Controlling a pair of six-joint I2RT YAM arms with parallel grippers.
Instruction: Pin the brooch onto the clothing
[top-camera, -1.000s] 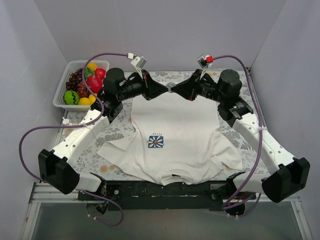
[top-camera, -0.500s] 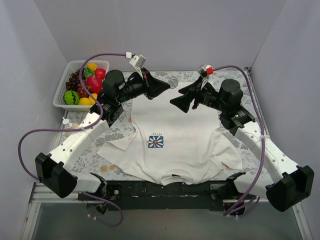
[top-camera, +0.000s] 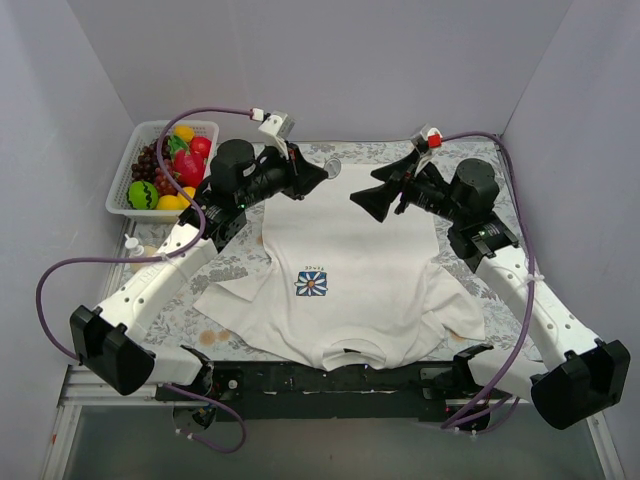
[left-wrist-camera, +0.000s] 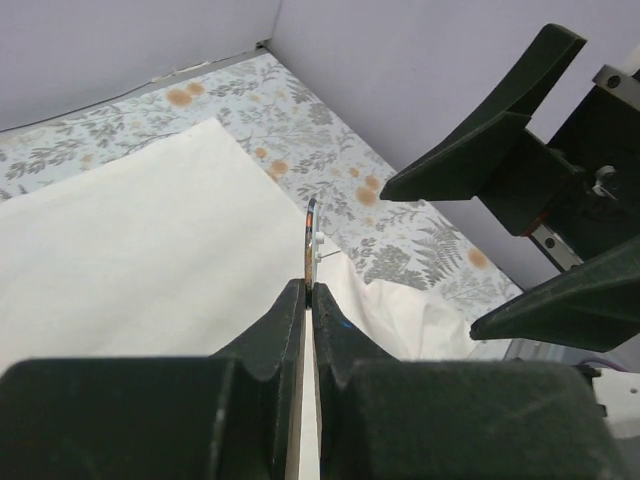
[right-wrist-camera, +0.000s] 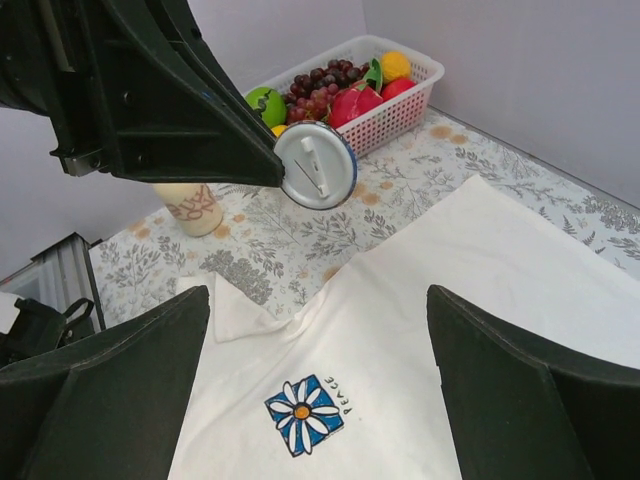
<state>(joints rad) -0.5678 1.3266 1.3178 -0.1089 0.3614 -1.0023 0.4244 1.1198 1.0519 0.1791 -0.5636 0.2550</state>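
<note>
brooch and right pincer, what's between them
Nothing solid: bare air separates the brooch, pinched in the left pincer, from the open right pincer, with the T-shirt beneath. The right wrist view shows it.

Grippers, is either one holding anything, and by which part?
The left gripper pinches the brooch by its rim, between shut fingertips, with the pin back facing the right gripper. The right gripper is open and holds nothing.

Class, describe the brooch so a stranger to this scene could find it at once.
Start at the big white T-shirt. Near its far hem, the left pincer is shut on the brooch. It is a small round disc showing a pale back with a pin bar, unlike the square flower print.
</note>
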